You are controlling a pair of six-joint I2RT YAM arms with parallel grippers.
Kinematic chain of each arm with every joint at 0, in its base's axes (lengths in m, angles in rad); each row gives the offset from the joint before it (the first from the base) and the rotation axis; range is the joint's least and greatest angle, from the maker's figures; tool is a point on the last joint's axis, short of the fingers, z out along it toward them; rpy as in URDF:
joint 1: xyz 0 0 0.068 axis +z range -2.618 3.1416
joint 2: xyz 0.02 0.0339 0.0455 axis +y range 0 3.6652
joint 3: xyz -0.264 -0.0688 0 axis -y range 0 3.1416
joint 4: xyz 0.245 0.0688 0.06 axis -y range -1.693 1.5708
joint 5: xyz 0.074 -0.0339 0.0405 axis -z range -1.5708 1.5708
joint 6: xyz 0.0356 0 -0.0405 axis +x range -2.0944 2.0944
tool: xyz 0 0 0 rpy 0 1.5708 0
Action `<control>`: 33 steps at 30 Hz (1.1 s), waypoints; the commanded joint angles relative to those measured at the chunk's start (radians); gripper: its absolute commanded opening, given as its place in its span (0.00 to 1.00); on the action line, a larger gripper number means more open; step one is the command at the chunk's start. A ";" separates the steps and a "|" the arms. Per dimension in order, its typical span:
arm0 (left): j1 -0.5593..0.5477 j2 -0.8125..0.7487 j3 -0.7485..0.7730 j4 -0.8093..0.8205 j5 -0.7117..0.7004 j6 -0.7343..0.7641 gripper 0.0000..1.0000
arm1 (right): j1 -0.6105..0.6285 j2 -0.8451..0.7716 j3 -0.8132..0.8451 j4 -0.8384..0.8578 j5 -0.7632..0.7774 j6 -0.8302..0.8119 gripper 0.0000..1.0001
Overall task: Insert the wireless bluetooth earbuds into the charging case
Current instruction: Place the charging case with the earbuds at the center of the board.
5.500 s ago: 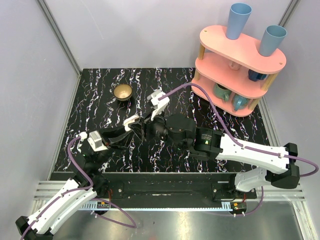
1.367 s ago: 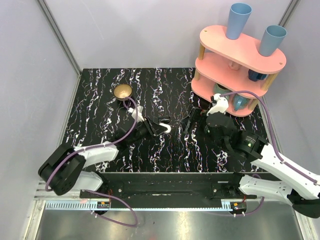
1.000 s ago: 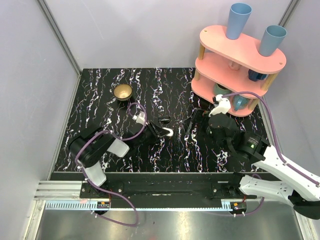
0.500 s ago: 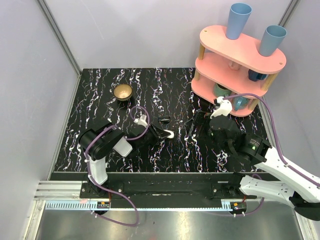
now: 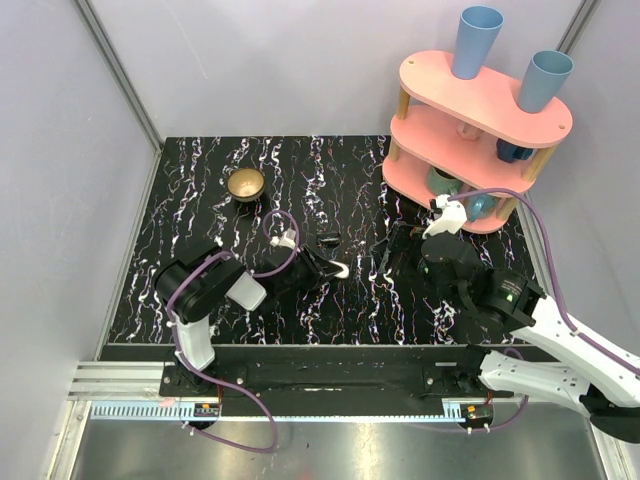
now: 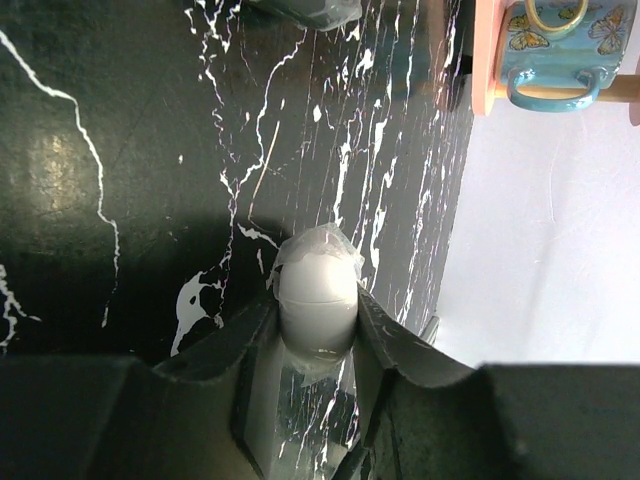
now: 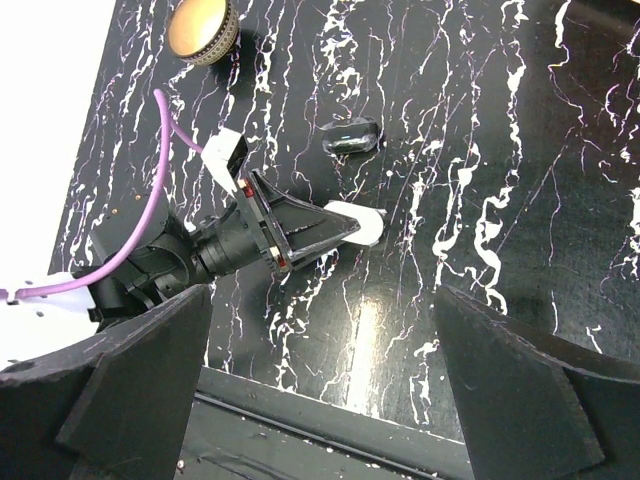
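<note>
The left gripper is pinched narrow on the charging case. The case sticks out past the fingertips, with only its rear end clamped. Its seam reads as closed, so the lid looks shut.

That shallow hold on a smooth, rounded shell is the main risk. A harder squeeze, or a push from the other arm, could make the case squirt forward or twist out of the fingers. A grip across the lid line could also keep the lid from opening.

Just ahead of the case and off to one side lies a small black block, which a sweep could knock.

Farther off, the right gripper hangs with jaws spread wide and holds nothing. It is close to the pink shelf, and a careless swing could clip it.

The earbuds are not visible in any view, so one could be nudged unseen.
</note>
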 commanded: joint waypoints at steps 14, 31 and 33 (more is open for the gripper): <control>-0.006 -0.122 0.028 -0.260 -0.052 0.025 0.52 | 0.005 -0.036 -0.032 0.017 -0.009 0.051 1.00; -0.007 -0.273 0.117 -0.697 -0.212 0.228 0.60 | 0.005 -0.056 -0.052 0.016 0.025 0.059 1.00; -0.006 -0.277 0.127 -0.732 -0.215 0.246 0.60 | 0.005 -0.062 -0.055 0.020 0.034 0.062 1.00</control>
